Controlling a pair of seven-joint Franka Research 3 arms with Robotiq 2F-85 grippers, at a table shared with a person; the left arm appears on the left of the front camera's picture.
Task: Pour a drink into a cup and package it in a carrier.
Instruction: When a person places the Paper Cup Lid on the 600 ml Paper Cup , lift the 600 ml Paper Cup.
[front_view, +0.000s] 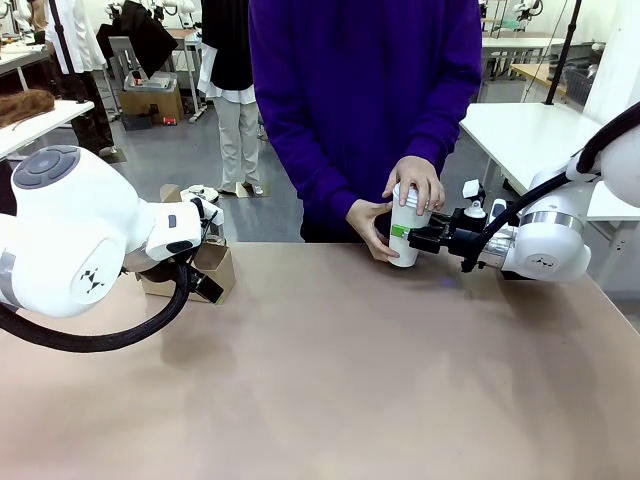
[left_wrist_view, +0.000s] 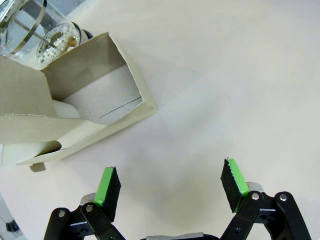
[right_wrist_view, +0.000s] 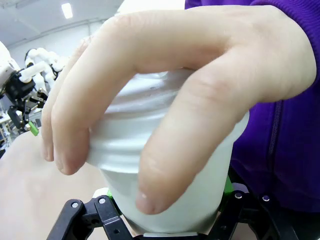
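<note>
Right pincer (front_view: 410, 238) grips the tall white lidded cup (front_view: 404, 216) under a hand (front_view: 416, 182).

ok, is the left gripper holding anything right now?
No, in the left wrist view the left gripper stands open over bare table, with nothing between its green pads.

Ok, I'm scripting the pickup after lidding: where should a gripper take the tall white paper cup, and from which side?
Take the tall white paper cup by its mid-wall, coming in level from the robot's right, as the right gripper does now. It stands upright and widens upward, so it would likely not slip down through the grip, and the person's hand covers its top.
</note>
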